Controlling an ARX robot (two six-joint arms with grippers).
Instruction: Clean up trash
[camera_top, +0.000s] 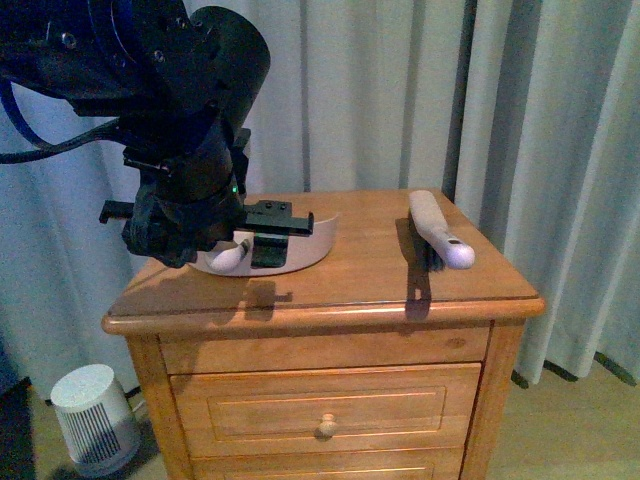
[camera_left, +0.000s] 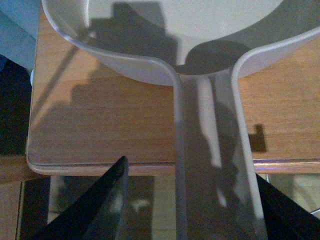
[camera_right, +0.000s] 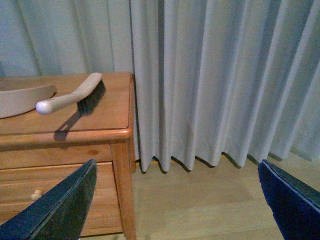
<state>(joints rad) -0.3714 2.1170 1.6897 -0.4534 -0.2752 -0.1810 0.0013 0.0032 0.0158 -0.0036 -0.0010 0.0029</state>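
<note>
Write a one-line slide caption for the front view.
Left gripper poised at the handle of the dustpan on a wooden nightstand, with the brush lying apart to its right.

On the dresser (camera_top: 340, 282) top, dustpan (camera_top: 312, 240) at left, brush (camera_top: 437, 228) at right, apart

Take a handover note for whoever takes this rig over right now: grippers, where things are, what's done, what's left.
Left gripper: open, straddling the handle of the dustpan at the cabinet top's front edge, not yet closed.
Right gripper: open, empty, away from the cabinet.
Brush: lying on the top's right side, untouched.
No trash is visible.
Left to do: grasp dustpan and brush, then sweep.
</note>
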